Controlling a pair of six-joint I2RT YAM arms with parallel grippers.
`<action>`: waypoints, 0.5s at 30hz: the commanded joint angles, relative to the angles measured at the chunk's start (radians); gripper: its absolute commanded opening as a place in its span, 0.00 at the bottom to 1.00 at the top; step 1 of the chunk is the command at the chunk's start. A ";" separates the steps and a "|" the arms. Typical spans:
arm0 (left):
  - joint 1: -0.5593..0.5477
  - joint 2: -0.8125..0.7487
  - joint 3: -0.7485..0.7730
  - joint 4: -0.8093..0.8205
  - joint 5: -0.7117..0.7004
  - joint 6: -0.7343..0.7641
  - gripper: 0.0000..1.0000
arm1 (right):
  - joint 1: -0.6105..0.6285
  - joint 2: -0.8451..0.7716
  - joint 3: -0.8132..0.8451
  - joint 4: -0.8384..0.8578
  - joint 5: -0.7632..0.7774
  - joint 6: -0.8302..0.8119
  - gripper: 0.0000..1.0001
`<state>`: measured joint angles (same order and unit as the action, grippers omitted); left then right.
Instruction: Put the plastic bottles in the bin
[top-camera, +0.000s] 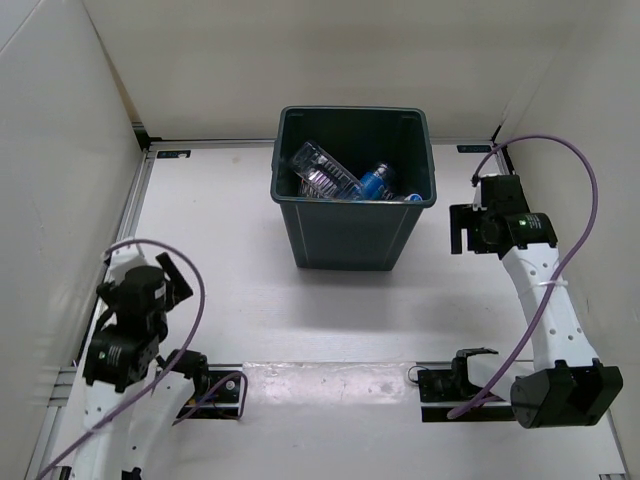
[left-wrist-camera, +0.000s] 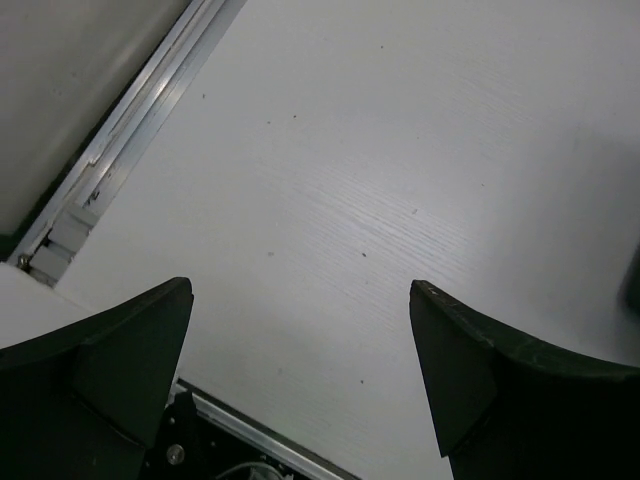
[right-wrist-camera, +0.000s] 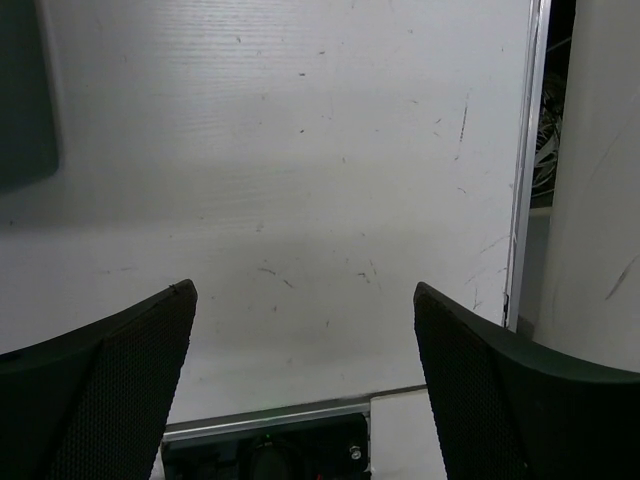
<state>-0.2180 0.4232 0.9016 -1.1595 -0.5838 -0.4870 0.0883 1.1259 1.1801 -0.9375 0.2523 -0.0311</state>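
- We see the plastic bottles (top-camera: 332, 181) lying together inside the bin (top-camera: 350, 240), which stands upright at the far middle of the desk (top-camera: 220, 225).
- The right jaws are wide apart and hold nothing; they hang near the bin's right wall.
- The left jaws are also wide and hold nothing, over the desk's near left part, well apart from the bin.

Bin (top-camera: 350, 238): smooth matt dark plastic. Plastic bottles (top-camera: 330, 178): clear, glossy. Worktop (top-camera: 230, 290): matt white, finely grained, scuffed. Right pincer (right-wrist-camera: 302, 290): black, mesh-textured inner faces.
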 joint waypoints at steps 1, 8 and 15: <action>-0.003 0.086 -0.044 0.212 0.001 0.210 1.00 | 0.016 -0.014 -0.007 -0.038 0.031 0.005 0.90; -0.003 0.236 -0.220 0.507 0.090 0.360 1.00 | -0.108 -0.025 -0.011 -0.061 -0.045 0.000 0.90; -0.001 0.394 -0.266 0.717 0.170 0.232 1.00 | -0.091 -0.057 -0.076 0.038 0.021 -0.085 0.90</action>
<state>-0.2184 0.7879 0.6312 -0.6022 -0.4580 -0.2054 -0.0105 1.0973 1.1133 -0.9630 0.2447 -0.0750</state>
